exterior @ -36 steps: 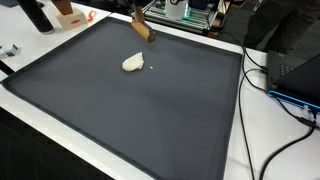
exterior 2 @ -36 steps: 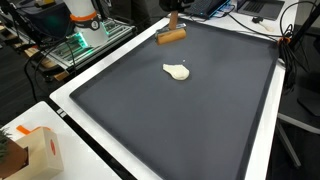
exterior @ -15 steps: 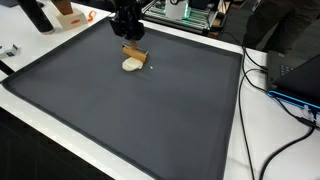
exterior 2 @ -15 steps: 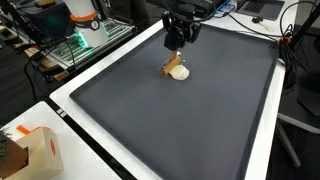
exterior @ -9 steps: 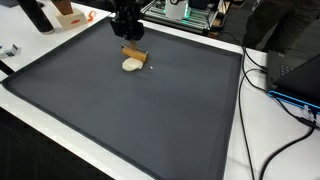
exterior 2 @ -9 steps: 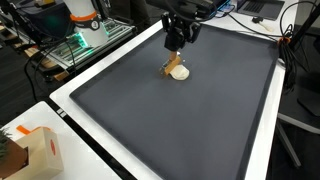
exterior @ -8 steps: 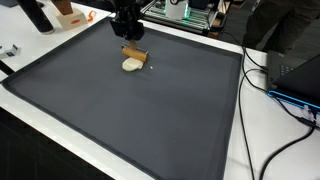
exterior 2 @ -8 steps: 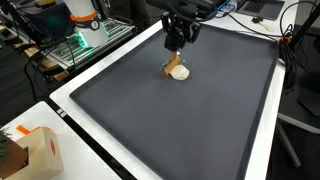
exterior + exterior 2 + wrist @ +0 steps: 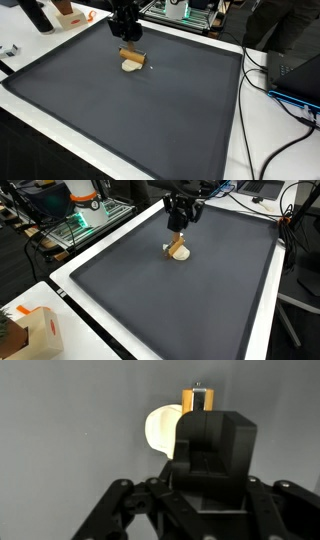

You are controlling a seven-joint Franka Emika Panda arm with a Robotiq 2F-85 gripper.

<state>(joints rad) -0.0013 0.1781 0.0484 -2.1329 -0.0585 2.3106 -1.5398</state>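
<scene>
a white counter (image 9: 238, 120) carries a wide dark mat (image 9: 150, 115) that covers nearly all of it. in an exterior view, black cables (image 9: 268, 72) trail along the mat's 3 o'clock edge. in an exterior view, a cardboard box (image 9: 35, 330) stands off the mat at 7 o'clock. both lie well apart from the claw (image 9: 128, 42). the claw hangs over the mat's 11 o'clock part, clenched on a wooden roller (image 9: 176, 246), which tilts down toward the mat. a cream lump (image 9: 181, 253) lies on the mat, touching or just beside the roller's low end; in the wrist view it sits at the roller's 8 o'clock. bare mat spreads around them toward 3, 6 and 9 o'clock, and the mat's rim is near at 12.
</scene>
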